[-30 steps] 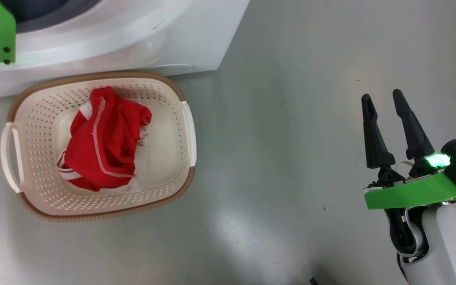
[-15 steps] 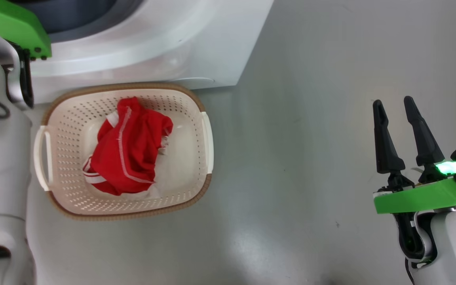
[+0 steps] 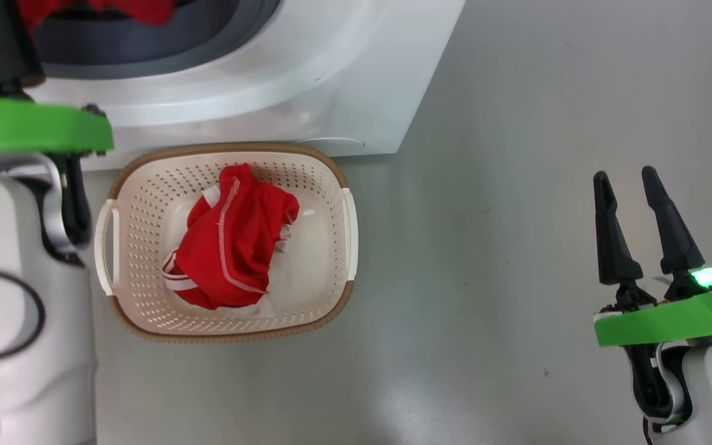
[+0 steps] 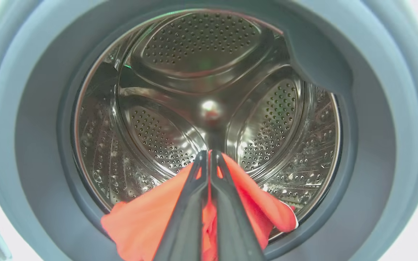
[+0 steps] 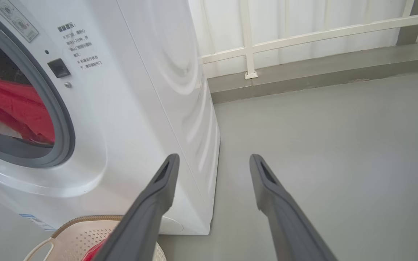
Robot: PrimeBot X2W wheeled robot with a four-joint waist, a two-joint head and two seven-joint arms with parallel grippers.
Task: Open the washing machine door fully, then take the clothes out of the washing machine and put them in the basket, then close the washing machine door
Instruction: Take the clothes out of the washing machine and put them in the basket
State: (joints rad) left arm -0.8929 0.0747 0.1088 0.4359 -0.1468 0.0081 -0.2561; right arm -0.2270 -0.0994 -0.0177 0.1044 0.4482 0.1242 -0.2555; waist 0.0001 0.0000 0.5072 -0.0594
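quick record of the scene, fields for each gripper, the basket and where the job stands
left gripper: shut on a red garment at the mouth of the drum
right gripper: open, empty, over the floor
basket: on the floor just in front of the washing machine
basket contents: a striped red garment
stage: one garment in the basket, one gripped but not yet out of the drum

Left tool (image 4: 208, 153) has drawn clothes (image 4: 140, 224) outward.
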